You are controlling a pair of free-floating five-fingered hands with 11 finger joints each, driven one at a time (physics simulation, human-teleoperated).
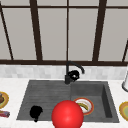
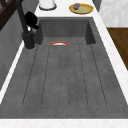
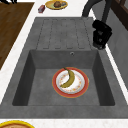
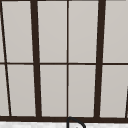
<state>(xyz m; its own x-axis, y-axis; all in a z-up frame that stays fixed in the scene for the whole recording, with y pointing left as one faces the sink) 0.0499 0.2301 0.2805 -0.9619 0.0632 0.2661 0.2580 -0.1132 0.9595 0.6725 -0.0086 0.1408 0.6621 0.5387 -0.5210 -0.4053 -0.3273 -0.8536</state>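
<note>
Meanwhile, your right robot hand (image 1: 73, 75) is curled round the tap (image 1: 68, 75), your left robot hand (image 1: 35, 112) idles, grip unclear, by the sink (image 1: 45, 92).

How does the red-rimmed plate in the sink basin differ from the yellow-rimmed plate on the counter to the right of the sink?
The red-rimmed plate lies down inside the grey sink basin; the yellow-rimmed plate sits up on the white counter. The red-rimmed plate has a white centre and carries a yellow banana; the yellow-rimmed plate has a greenish centre and carries a small dark item, too blurred to identify. Both are round, lie flat and hold food.
</note>
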